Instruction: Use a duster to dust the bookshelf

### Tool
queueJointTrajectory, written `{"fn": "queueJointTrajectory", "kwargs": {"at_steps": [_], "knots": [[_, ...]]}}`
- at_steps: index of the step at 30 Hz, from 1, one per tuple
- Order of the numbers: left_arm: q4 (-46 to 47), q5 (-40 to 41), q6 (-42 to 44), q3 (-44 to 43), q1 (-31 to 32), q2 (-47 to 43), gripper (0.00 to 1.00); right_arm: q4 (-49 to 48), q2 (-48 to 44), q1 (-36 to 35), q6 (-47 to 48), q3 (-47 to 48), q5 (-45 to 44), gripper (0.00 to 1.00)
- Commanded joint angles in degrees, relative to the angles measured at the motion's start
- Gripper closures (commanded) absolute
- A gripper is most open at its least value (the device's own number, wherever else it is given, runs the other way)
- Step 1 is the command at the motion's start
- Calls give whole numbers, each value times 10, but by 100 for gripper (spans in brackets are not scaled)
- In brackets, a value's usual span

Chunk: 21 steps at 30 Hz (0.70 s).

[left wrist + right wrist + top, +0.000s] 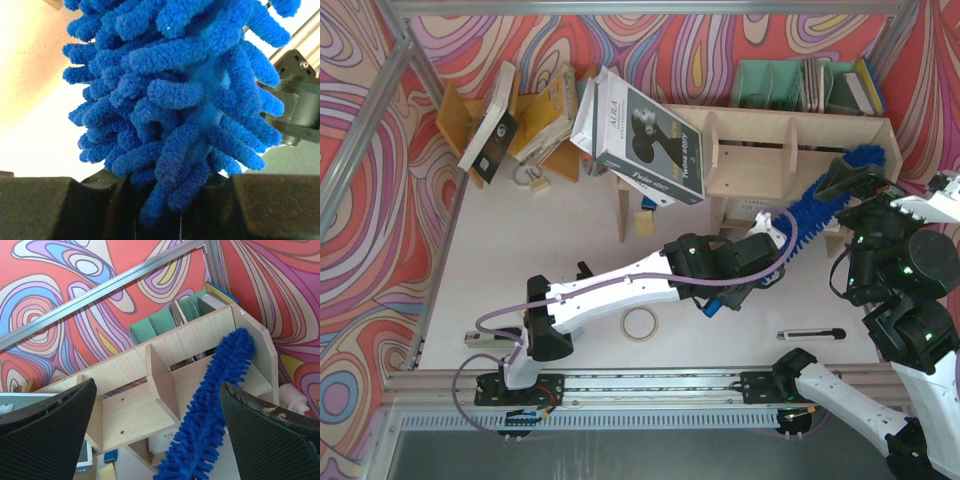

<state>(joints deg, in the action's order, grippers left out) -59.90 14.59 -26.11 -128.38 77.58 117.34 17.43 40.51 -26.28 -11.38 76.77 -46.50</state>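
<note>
The bookshelf (760, 135) of pale plywood stands at the back, also seen in the right wrist view as the bookshelf (125, 405) with its upright dividers. The fluffy blue duster (815, 205) slants up to the right, its tip at the shelf's right end panel. My left gripper (772, 243) is shut on the duster's lower end; in the left wrist view the duster (175, 85) fills the frame above the left gripper (170, 200). My right gripper (850, 183) hovers open beside the upper part of the duster (215, 405), which lies beyond the spread fingers of the right gripper (157, 385) without touching them.
A big book (645, 140) leans on the shelf's left end. An orange-yellow rack (535, 115) with books stands back left, a teal organiser (775, 85) behind the shelf. A tape roll (640, 323) and a pen (810, 335) lie near the arms' bases.
</note>
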Motion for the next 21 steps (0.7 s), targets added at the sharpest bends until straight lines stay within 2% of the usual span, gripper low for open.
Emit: {"fn": "queueJointTrajectory", "kwargs": {"at_steps": [1,17,21], "knots": [[2,-1,22,-15,13,1,100,-19,-1,-1,5,-3,-10,1],[-19,-28,35,21,22,5,100,-16,-5,0,2,-5,-10,1],[-22,-3,29,15,22,0,100,-13,-5,0,-7,-7,-7,1]]}}
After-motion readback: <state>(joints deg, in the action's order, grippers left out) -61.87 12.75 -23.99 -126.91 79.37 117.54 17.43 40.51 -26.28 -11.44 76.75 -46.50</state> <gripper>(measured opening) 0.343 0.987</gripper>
